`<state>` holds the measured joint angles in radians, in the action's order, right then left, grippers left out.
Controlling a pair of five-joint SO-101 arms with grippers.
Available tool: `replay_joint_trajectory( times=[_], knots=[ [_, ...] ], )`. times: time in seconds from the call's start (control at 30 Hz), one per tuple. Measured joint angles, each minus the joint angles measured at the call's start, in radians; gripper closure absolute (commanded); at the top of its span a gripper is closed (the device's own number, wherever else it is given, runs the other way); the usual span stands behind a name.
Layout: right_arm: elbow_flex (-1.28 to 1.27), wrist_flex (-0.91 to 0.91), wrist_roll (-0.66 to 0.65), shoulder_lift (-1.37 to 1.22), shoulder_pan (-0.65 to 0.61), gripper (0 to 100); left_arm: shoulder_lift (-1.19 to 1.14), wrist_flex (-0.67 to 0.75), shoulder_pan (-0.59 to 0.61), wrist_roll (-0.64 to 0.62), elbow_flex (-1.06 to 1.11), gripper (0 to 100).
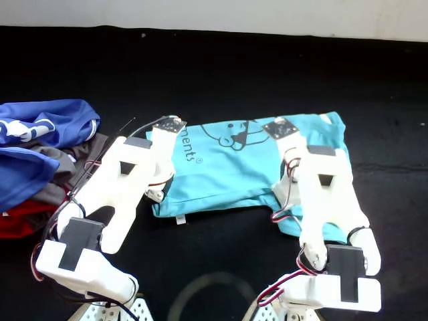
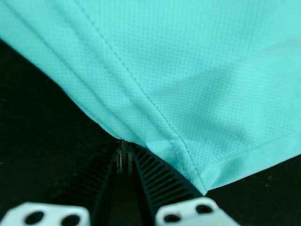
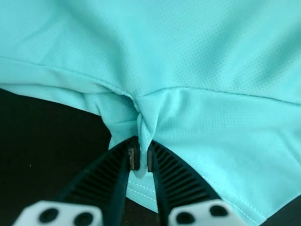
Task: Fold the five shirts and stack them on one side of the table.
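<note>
A turquoise shirt [image 1: 231, 167] with a dark print lies partly folded at the table's middle. My left arm [image 1: 127, 180] stands over its left edge and my right arm [image 1: 324, 187] over its right part. In the left wrist view, my left gripper [image 2: 123, 157] is shut, pinching the shirt's hem [image 2: 188, 94] by a seam near a corner. In the right wrist view, my right gripper [image 3: 141, 157] is shut on a bunched fold of the same shirt [image 3: 188, 56]. From above, both pairs of fingertips are hidden under the arms.
A pile of unfolded shirts [image 1: 40, 147], blue, dark grey and red, sits at the table's left edge. The black table [image 1: 221, 73] is bare behind the turquoise shirt and to its right. A cable loop [image 1: 200, 294] lies at the front between the arm bases.
</note>
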<state>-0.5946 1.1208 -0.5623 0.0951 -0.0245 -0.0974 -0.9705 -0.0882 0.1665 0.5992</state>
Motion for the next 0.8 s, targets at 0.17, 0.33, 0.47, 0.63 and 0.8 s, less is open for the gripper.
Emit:
replay_joint_trajectory(
  times=[0.17,0.33,0.47,0.63,0.8],
  knots=[
    [0.166,0.161,-0.02,0.0,0.034,99.3,0.0,0.0,0.0,0.0,0.0,99],
    [0.232,0.287,-0.098,0.0,0.066,99.3,0.0,0.0,0.0,0.0,0.0,99],
    [0.209,0.331,-0.12,0.0,0.066,99.3,0.0,0.0,0.0,0.0,0.0,99],
    [0.083,0.253,-0.124,0.0,0.066,99.3,0.0,0.0,0.0,0.0,0.0,99],
    [-0.014,0.157,-0.124,0.0,0.066,99.3,0.0,0.0,0.0,0.0,0.0,99]
  ],
)
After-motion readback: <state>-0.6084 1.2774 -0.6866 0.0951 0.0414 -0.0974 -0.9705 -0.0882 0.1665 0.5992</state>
